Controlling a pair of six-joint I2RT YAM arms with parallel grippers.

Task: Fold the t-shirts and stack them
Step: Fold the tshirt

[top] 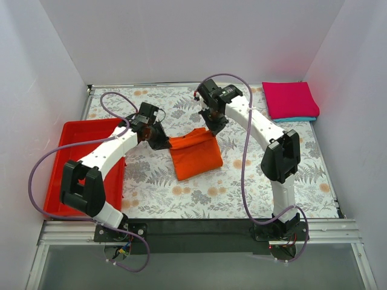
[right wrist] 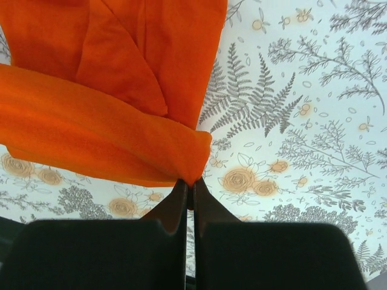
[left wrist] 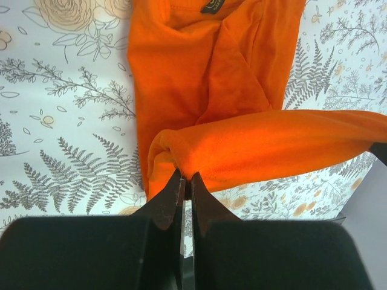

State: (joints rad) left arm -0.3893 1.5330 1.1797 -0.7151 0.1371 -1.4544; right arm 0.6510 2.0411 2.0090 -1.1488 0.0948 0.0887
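Top external view: orange tee [top: 195, 156] is lying mid-frame on the table [top: 242, 193], its near edge held up btwn both arms. Wrist views: left gripper [left wrist: 186, 179] is pinching one end of that fold, jaws closed tight on cloth; right gripper [right wrist: 188, 184] is clamping the other end likewise. Fabric is looking soft, light & floppy, sagging btwn grips, so corners are prob. the best hold. Pink tee [top: 289, 98] is sitting folded atop teal tee [top: 297, 119], upper right.
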